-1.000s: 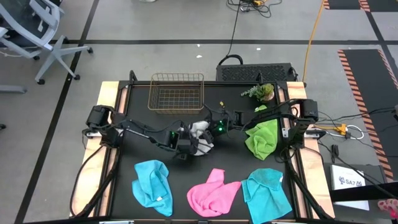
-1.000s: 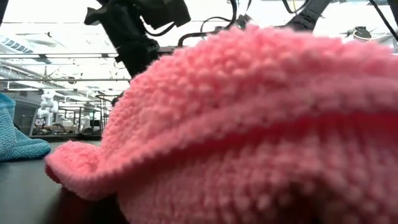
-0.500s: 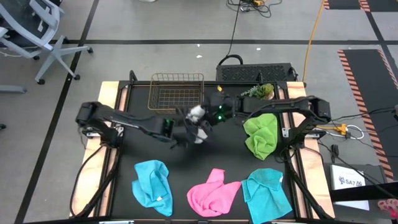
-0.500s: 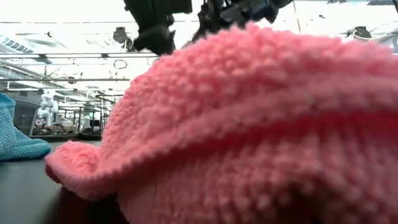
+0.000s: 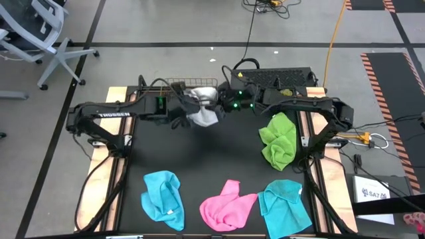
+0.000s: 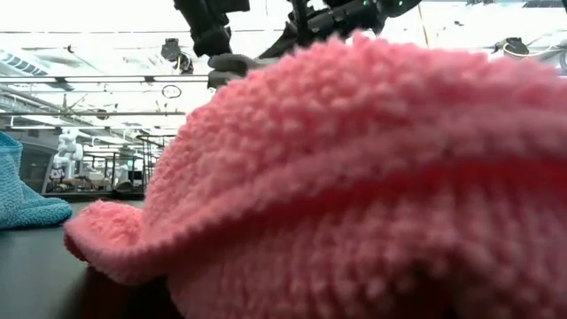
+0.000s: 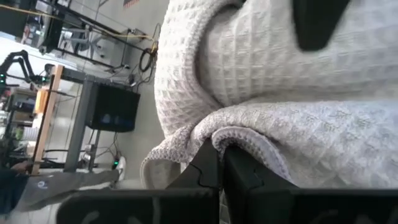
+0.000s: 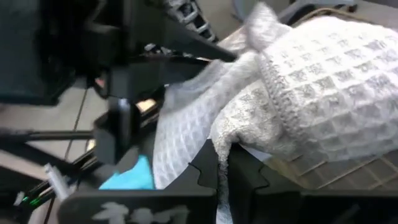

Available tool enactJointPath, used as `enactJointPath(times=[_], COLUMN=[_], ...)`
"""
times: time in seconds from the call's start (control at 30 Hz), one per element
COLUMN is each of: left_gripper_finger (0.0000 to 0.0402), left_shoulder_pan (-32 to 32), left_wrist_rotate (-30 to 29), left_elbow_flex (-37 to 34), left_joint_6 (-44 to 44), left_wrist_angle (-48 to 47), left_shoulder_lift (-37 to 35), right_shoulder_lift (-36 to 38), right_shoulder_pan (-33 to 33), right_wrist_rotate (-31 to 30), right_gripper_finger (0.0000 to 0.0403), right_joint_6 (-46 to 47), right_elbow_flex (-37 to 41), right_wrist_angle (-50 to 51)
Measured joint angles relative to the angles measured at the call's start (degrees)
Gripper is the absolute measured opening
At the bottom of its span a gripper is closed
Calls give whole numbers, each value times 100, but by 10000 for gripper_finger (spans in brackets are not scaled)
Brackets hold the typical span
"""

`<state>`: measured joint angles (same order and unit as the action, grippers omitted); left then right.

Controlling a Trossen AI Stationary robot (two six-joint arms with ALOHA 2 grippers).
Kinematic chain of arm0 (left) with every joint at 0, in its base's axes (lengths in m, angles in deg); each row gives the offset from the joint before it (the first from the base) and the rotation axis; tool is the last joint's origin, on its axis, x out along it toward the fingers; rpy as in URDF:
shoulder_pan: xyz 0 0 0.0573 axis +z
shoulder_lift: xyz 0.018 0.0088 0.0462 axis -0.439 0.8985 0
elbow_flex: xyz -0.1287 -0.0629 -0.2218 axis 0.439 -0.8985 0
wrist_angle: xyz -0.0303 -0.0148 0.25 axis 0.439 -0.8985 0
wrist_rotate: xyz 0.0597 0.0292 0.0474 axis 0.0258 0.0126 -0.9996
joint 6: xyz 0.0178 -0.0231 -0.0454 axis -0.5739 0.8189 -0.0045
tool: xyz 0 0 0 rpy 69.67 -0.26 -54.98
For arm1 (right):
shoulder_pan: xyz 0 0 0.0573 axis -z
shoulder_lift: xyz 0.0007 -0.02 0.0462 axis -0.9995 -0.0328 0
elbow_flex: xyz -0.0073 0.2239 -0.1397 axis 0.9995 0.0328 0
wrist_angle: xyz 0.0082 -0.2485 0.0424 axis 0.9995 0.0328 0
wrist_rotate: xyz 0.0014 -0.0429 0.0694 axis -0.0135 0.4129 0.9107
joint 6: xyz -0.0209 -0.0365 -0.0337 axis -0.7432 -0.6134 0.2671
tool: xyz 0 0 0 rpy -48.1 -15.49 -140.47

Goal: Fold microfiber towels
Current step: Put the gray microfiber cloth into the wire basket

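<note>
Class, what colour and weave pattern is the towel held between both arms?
White-grey towel, waffle-grid weave; clearest in the left wrist view.

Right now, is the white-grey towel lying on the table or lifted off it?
Lifted. The white-grey towel hangs bunched over the wire basket, pinched between the shut left gripper and right gripper.
</note>
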<state>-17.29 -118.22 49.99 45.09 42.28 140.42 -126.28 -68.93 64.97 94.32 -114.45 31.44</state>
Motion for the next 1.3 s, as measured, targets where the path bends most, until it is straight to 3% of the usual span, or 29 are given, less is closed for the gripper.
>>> enactJointPath(times=[0.33,0.6,0.87,1.1,1.3], left_gripper_finger=[2,2,2,2,4], left_shoulder_pan=[1270,2100,2242,2316,2305], left_wrist_rotate=[1010,1628,1932,1788,1722], left_elbow_flex=[-82,-531,-840,-1047,-1053], left_joint_6=[-241,-247,-527,-843,-823], left_wrist_angle=[380,557,1096,1033,1046], left_shoulder_lift=[21,325,1009,1664,1746], right_shoulder_lift=[-642,-1222,-1946,-2090,-2068], right_shoulder_pan=[663,811,773,810,823], right_wrist_rotate=[141,152,157,152,159], right_gripper_finger=[0,0,0,0,18], right_joint_6=[56,-91,-27,-72,-386], right_elbow_flex=[-9,-160,-160,-149,-160], right_wrist_angle=[-1083,-1111,-1358,-1349,-1084])
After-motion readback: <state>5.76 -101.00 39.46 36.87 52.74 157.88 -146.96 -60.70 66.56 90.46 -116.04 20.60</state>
